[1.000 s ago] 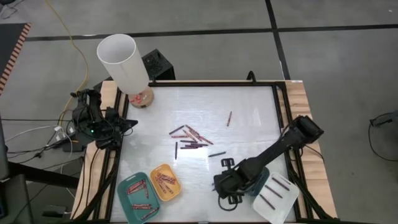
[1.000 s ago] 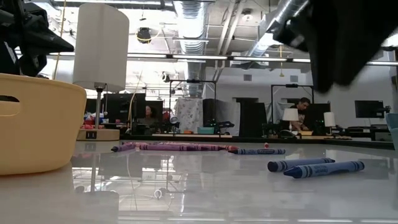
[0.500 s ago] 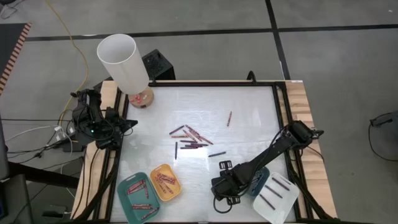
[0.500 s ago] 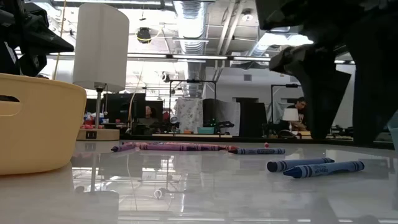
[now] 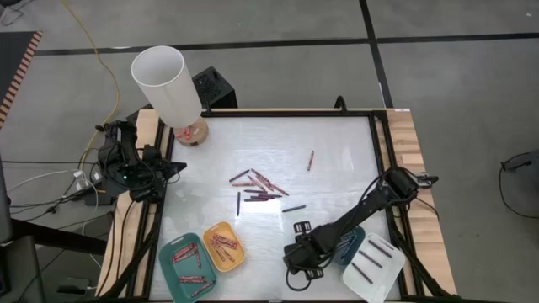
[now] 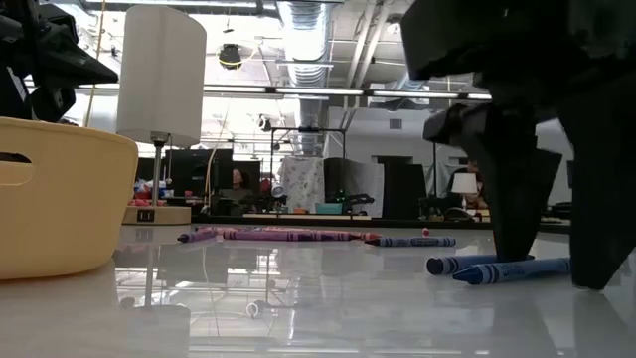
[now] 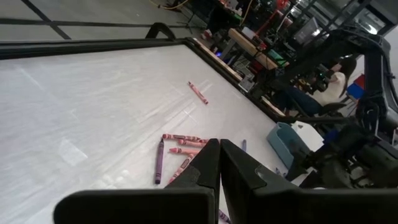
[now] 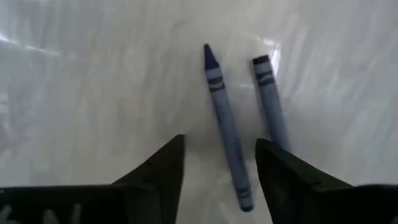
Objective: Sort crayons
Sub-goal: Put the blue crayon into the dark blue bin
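Two dark blue crayons (image 8: 224, 124) (image 8: 269, 99) lie side by side flat on the white table; they also show in the low view (image 6: 475, 264). My right gripper (image 8: 219, 142) (image 5: 301, 229) is open and low over the table. Its fingers stand on either side of the near end of one blue crayon without touching it. More red, pink and purple crayons (image 5: 257, 185) lie loose at the table's middle, and one (image 5: 311, 160) lies farther back. My left gripper (image 7: 219, 149) is shut and empty at the table's left edge (image 5: 173, 168).
A teal tray (image 5: 184, 268) and a yellow tray (image 5: 224, 247), both holding crayons, stand near the front left. A white tray (image 5: 376, 268) with dark crayons and a small teal tray (image 5: 354, 244) stand front right, partly under my right arm. A lamp (image 5: 168, 84) stands at the back left.
My right gripper has come down to the table and a little toward the table's left and near edges. Its fingers now stand at the two blue crayons. The crayons have not moved.
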Robot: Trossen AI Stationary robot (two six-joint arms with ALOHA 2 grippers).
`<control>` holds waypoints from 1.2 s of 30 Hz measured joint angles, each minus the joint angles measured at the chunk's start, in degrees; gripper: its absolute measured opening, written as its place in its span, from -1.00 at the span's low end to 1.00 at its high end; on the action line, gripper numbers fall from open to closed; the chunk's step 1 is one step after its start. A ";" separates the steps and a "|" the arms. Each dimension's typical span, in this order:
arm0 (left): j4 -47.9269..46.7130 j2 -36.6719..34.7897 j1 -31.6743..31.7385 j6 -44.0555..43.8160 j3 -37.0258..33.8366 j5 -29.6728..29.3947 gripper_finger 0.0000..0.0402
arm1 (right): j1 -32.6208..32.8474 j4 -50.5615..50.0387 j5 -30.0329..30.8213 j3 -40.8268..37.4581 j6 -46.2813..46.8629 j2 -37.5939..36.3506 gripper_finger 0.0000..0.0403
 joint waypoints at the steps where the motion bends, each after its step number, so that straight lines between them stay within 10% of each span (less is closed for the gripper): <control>1: 0.00 0.00 0.00 0.00 0.00 -0.01 -1.00 | -0.01 -0.02 0.04 0.00 -0.04 0.01 -0.04; 36: -0.02 0.00 0.01 -0.09 -0.01 -0.02 -1.00 | -1.04 -0.72 -1.15 0.09 1.08 2.76 -0.97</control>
